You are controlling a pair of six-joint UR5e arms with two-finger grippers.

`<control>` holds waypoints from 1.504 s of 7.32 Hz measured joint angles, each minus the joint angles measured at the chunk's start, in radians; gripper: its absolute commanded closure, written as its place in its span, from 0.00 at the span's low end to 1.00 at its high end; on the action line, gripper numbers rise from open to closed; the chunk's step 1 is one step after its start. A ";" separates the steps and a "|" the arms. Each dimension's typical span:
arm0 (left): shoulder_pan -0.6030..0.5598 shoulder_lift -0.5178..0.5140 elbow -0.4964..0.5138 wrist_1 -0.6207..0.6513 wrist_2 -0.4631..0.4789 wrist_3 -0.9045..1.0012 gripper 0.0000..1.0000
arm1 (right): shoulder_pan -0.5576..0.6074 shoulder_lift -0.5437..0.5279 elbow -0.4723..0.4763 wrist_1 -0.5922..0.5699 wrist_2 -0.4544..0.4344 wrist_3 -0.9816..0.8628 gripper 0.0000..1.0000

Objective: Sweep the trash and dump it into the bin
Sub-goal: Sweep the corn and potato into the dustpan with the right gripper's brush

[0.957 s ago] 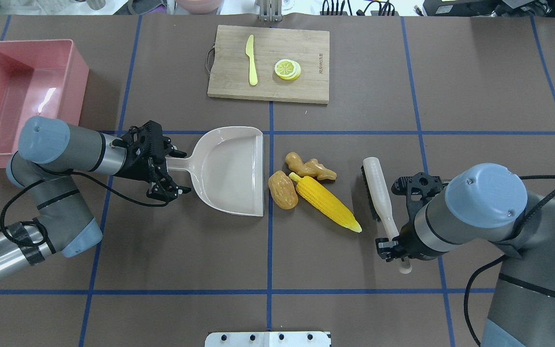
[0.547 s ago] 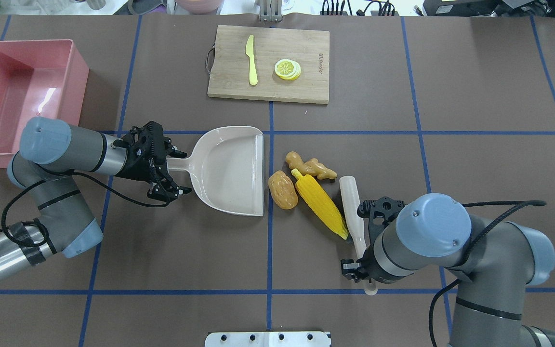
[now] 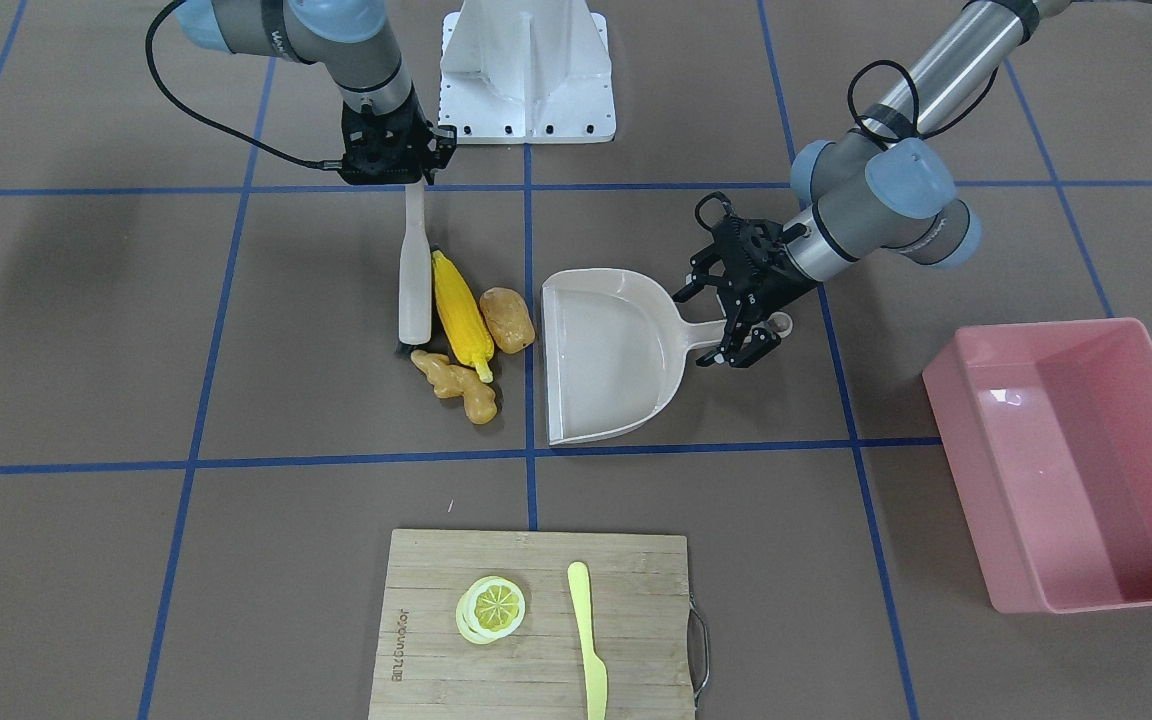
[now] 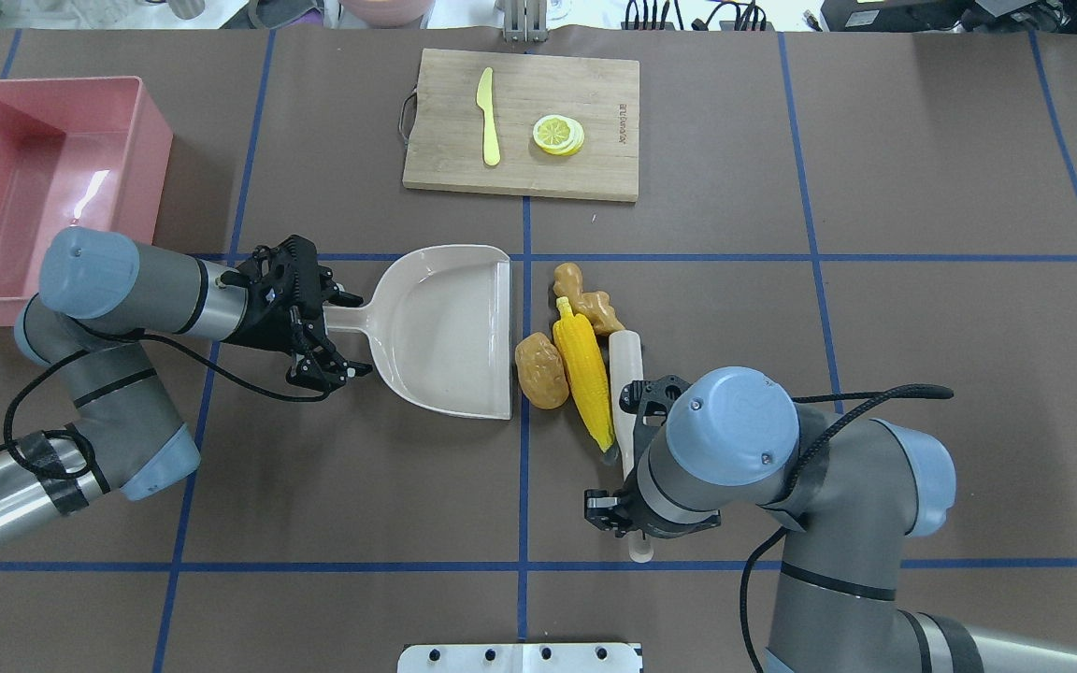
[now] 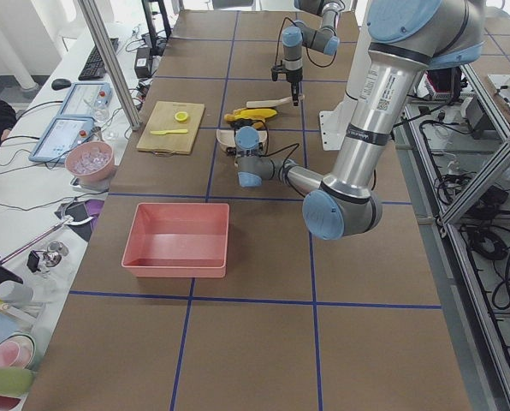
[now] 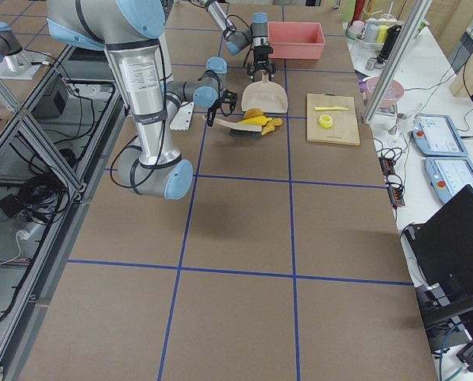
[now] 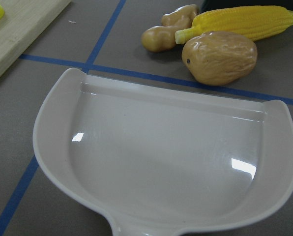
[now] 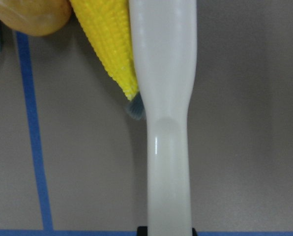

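A: A brown paper-covered table crossed with blue tape lines. Facing the robot, what lies on it?

B: A yellow toy corn cob, a lumpy brown toy potato and a knobbly tan toy ginger root. They are bunched between a white plastic brush and the open mouth of a beige plastic dustpan. The large pink plastic bin sits well apart, beyond the pan's handle, with no toy in it.

A: And the fingers, from overhead?

B: The left arm's fingers stand wide, straddling the pan's handle with a gap showing. The whole pan lies between them and the toys. The right arm's fingers are clamped on the brush handle's end, with the brush lying alongside the corn.

A: The side views?

B: Too small to add anything.

A: The wrist cameras?

B: On the left, the potato lies just off the pan's lip, with the corn and ginger beyond it. On the right, the corn's tip touches the brush.

A: How will they handle?

B: Probably light, hard and rounded, so apt to roll or pivot. I'd push them broadside with the bristles rather than grasp them, and close firmly on the pan's handle before lifting.
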 measured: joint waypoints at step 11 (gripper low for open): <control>0.001 0.000 -0.001 0.002 0.001 -0.001 0.03 | 0.003 0.298 -0.224 0.003 0.010 0.107 1.00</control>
